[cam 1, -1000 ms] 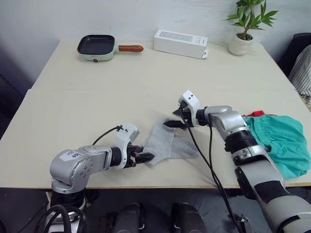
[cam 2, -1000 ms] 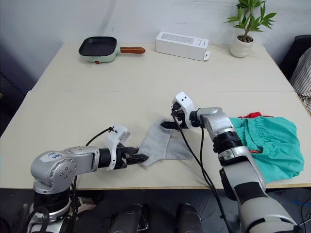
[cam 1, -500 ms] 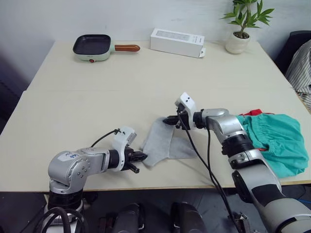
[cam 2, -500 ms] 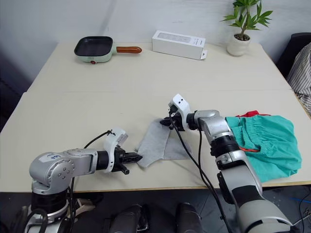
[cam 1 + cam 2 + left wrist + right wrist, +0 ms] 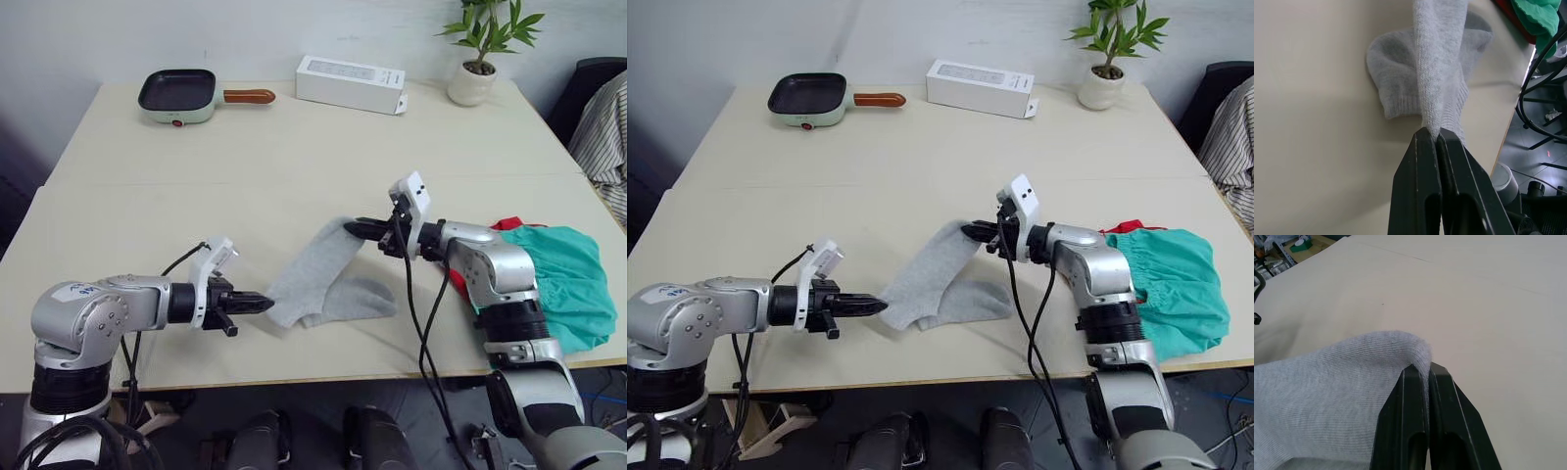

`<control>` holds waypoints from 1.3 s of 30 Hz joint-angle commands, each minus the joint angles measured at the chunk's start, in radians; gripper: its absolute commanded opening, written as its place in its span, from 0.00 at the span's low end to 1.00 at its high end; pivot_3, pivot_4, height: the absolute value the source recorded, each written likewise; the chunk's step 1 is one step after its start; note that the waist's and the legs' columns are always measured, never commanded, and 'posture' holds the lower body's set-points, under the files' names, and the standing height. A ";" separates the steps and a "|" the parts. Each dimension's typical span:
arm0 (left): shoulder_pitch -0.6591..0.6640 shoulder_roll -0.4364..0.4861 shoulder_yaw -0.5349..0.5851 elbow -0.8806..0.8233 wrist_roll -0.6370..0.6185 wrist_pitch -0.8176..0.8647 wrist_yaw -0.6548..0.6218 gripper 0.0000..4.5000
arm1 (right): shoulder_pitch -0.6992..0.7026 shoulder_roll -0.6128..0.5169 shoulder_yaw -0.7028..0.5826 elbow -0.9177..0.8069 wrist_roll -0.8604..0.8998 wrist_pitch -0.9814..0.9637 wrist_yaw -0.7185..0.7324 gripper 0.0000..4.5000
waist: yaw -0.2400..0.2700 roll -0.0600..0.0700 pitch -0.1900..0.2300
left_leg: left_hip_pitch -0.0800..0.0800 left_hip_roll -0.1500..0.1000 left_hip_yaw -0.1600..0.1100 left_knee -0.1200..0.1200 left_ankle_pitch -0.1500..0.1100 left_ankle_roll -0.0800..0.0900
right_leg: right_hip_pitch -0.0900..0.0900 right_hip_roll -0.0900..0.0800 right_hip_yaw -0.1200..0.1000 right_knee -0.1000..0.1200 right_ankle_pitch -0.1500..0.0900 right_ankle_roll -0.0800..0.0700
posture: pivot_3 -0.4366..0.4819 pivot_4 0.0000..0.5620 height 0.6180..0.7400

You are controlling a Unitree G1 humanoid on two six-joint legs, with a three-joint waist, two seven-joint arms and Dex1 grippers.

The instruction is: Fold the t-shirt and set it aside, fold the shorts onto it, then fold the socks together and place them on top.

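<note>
Both grippers, left [image 5: 263, 304] and right [image 5: 359, 227], pinch the socks [image 5: 323, 284] with jaws pressed together; shorts [image 5: 561, 284] lie beside, pan [image 5: 178, 93] far.

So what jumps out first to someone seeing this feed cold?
A plain light grey knit sock stretched taut between both end effectors near the table's front edge: the left end effector pinches one end, the right end effector the other. A second grey sock lies flat beneath it, and teal-green cloth shorts sit over a red shirt at the robot's right.
</note>
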 commanded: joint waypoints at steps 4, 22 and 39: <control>-0.044 0.103 -0.177 0.135 0.131 -0.471 -0.279 0.00 | 0.245 -0.074 -0.153 -0.437 0.140 0.207 -0.139 0.01 | 0.021 0.000 0.000 | 0.000 0.000 -0.001 -0.002 -0.002 -0.002 | -0.001 -0.001 -0.001 -0.001 -0.002 -0.003 | 0.48 0.27 1.00; -0.518 0.025 -0.564 0.816 0.430 -0.808 -0.840 0.00 | 0.862 0.098 -0.279 -1.034 0.277 0.211 -0.538 0.01 | 0.024 0.000 0.000 | -0.014 -0.001 0.003 0.003 0.004 0.010 | -0.015 0.005 -0.007 0.003 -0.001 -0.002 | 0.48 0.27 1.00; -0.612 -0.118 -0.576 1.020 0.568 -0.916 -0.874 0.00 | 0.912 0.091 -0.156 -0.878 0.142 -0.021 -0.580 0.01 | 0.027 -0.001 0.000 | -0.014 -0.001 0.003 0.006 0.005 0.014 | -0.014 0.002 -0.006 0.004 0.000 0.000 | 0.48 0.27 1.00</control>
